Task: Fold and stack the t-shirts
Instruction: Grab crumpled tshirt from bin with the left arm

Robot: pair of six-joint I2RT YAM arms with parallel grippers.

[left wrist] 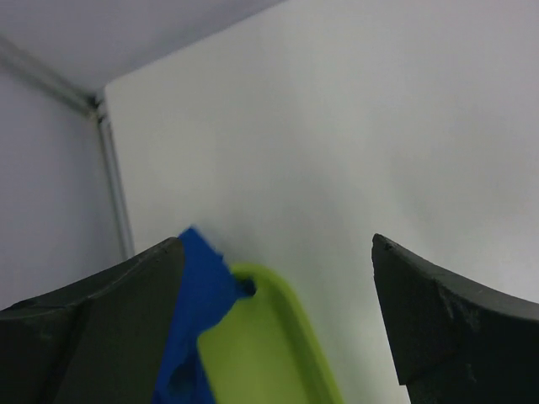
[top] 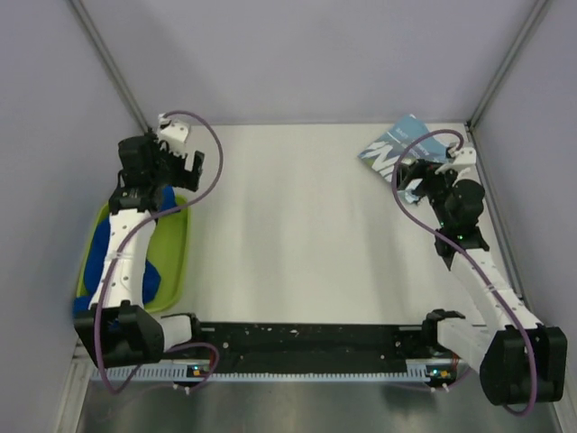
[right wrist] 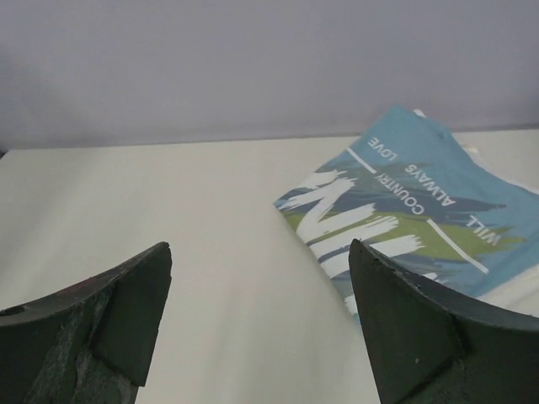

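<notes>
Logged royal blue t-shirt (left wrist: 198, 295) in green tub (left wrist: 261, 345) just below-left of wide-open, empty left fingers (left wrist: 446, 320), teal t-shirt (right wrist: 413, 202) ahead-right of equally open, empty right fingers (right wrist: 421, 328).

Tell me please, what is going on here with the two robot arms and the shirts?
Neither arm holds anything. The light teal-blue cloth t-shirt with white lettering lies, seemingly folded, at the far right corner of the table, in front of the open right gripper. The royal blue cloth t-shirt is bunched in the lime-green plastic tub on the left, below the open left gripper. There is no stack yet.
</notes>
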